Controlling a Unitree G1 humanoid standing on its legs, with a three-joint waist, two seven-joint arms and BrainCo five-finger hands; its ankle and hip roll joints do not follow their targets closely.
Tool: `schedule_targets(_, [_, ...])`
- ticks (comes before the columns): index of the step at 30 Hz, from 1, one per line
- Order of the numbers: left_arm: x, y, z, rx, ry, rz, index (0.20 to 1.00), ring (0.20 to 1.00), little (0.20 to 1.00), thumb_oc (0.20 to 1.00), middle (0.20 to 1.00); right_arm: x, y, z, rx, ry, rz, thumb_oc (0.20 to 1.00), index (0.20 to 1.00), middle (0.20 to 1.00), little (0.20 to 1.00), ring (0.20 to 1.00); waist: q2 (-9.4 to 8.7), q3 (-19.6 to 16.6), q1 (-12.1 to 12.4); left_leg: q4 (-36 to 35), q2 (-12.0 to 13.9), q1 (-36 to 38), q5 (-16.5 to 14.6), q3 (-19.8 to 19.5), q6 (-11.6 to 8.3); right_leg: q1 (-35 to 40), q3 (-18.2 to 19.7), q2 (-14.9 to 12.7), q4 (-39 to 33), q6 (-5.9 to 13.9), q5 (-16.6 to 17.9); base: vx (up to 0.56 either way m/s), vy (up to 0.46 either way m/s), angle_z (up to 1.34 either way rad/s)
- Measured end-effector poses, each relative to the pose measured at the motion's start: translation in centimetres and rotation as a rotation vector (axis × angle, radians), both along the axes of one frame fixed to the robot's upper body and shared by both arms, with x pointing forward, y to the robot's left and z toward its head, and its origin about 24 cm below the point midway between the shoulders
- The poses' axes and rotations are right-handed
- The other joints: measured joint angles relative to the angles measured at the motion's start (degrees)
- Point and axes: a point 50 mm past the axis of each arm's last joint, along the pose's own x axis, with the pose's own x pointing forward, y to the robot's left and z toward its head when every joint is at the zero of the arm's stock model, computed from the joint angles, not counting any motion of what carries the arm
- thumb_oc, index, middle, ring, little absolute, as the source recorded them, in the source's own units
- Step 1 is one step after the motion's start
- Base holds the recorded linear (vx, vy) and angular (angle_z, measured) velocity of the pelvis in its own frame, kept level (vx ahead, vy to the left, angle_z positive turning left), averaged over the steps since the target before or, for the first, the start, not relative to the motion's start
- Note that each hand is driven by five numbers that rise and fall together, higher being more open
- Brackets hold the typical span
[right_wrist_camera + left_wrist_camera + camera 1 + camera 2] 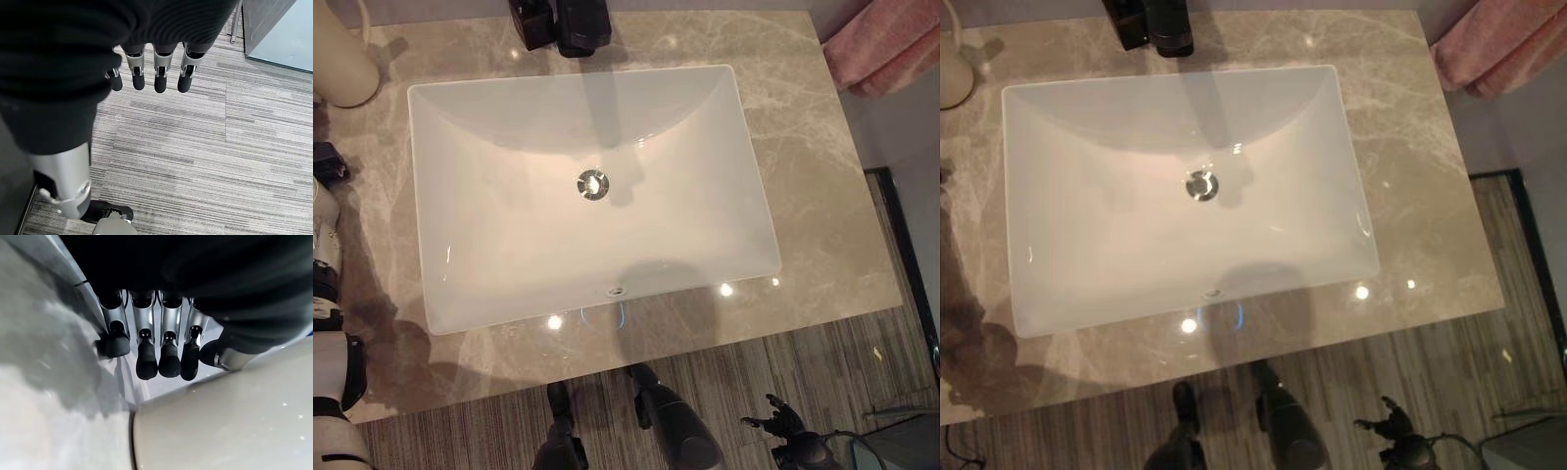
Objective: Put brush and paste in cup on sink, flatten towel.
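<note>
Hanging low at lower right, the right hand (785, 423) is relaxed and empty; left hand (156, 352) empty too, fingers nearly closed. Pink towel (886, 44) bunched upper right beyond the sink (744, 127) — reach there, spread it gently

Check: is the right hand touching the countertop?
Apart. The left eye view shows the right hand hanging low over the striped floor, clear of the countertop edge. The right wrist view shows relaxed fingers above bare floor.
</note>
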Motion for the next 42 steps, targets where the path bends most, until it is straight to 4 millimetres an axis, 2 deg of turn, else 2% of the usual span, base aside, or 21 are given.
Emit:
schedule_targets(5, [0.4, -0.8, 0.3, 0.03, 0.005, -0.025, 0.2, 0.2, 0.2, 0.2, 0.2, 0.0, 0.1, 0.0, -0.001, -0.003, -0.002, 1.0, 1.0, 1.0, 1.0, 1.0, 0.03, 0.01, 0.05, -0.03, -0.04, -0.12, 0.0, 0.11, 0.0, -0.22, 0.14, 0.01, 0.0, 0.01, -0.01, 0.0, 0.0, 0.0])
schedule_targets(10, [0.7, -1.6, 1.4, 0.053, -0.024, -0.051, 0.2, 0.2, 0.2, 0.2, 0.2, 0.0, 0.2, -0.1, -0.004, -0.009, -0.008, 1.0, 1.0, 1.0, 1.0, 1.0, 0.09, -0.03, -0.17, -0.01, -0.05, -0.92, 0.01, 0.37, -0.01, -1.14, 0.37, 0.05, 0.01, -0.13, 0.19, 0.0, -0.001, -0.02])
schedule_targets(14, [1.8, -3.6, 2.0, 0.064, -0.044, -0.109, 0.2, 0.2, 0.2, 0.2, 0.2, 0.0, 0.3, -0.1, -0.003, -0.008, -0.004, 1.0, 1.0, 1.0, 1.0, 1.0, 0.12, -0.05, -0.42, -0.01, -0.1, -0.95, 0.01, 0.38, -0.01, -1.17, 0.43, 0.02, 0.01, -0.13, 0.19, 0.0, 0.0, 0.0])
schedule_targets(17, [2.1, -4.2, 2.0, 0.083, -0.038, -0.125, 0.2, 0.2, 0.2, 0.2, 0.2, 0.1, 0.6, -0.1, 0.0, -0.006, 0.01, 1.0, 1.0, 1.0, 1.0, 1.0, 0.17, -0.08, -0.71, -0.02, -0.09, -0.95, 0.01, 0.44, -0.01, -1.23, 0.49, 0.04, 0.01, -0.12, 0.18, 0.0, 0.0, 0.0])
schedule_targets(27, [2.2, -4.4, 2.3, 0.117, -0.032, -0.113, 0.2, 0.2, 0.2, 0.2, 0.2, 0.2, 0.7, -0.1, 0.004, -0.013, 0.011, 1.0, 1.0, 1.0, 1.0, 1.0, 1.07, -0.87, -1.05, -0.01, -0.14, -2.0, 0.02, 1.37, -0.02, -2.73, 1.37, 0.17, 0.02, -0.35, 0.63, 0.0, 0.005, -0.03])
schedule_targets(35, [2.8, -4.8, 0.5, 0.095, 0.003, -0.097, 0.2, 0.2, 0.2, 0.2, 0.2, 0.4, 0.7, -0.1, 0.001, -0.014, 0.014, 1.0, 1.0, 1.0, 1.0, 1.0, 1.56, -1.72, -1.08, -0.02, -0.18, -1.34, 0.2, 1.06, -0.01, -1.85, 1.03, -0.02, 0.03, -0.5, 0.81, -0.01, 0.02, 0.02])
schedule_targets(37, [2.9, -5.5, -0.9, 0.134, 0.039, -0.111, 0.2, 0.2, 0.2, 0.2, 0.2, 0.6, 0.7, 0.0, 0.0, -0.019, 0.016, 1.0, 1.0, 1.0, 1.0, 1.0, 1.61, -1.74, -1.2, -0.06, -0.19, -0.55, 0.33, 0.37, -0.05, -0.74, 0.36, -0.13, 0.02, -0.52, 0.79, -0.04, 0.029, 0.12])
schedule_targets(42, [1.8, -6.9, -2.1, 0.283, 0.045, -0.075, 0.2, 0.2, 0.2, 0.2, 0.2, 0.6, 0.5, 0.1, -0.005, -0.021, 0.016, 1.0, 1.0, 1.0, 1.0, 1.0, 1.56, -1.76, 0.13, -0.28, -0.22, -0.76, 0.83, -0.46, -0.22, -0.58, -0.42, -0.37, 0.02, -0.67, 0.93, -0.05, 0.034, 0.1])
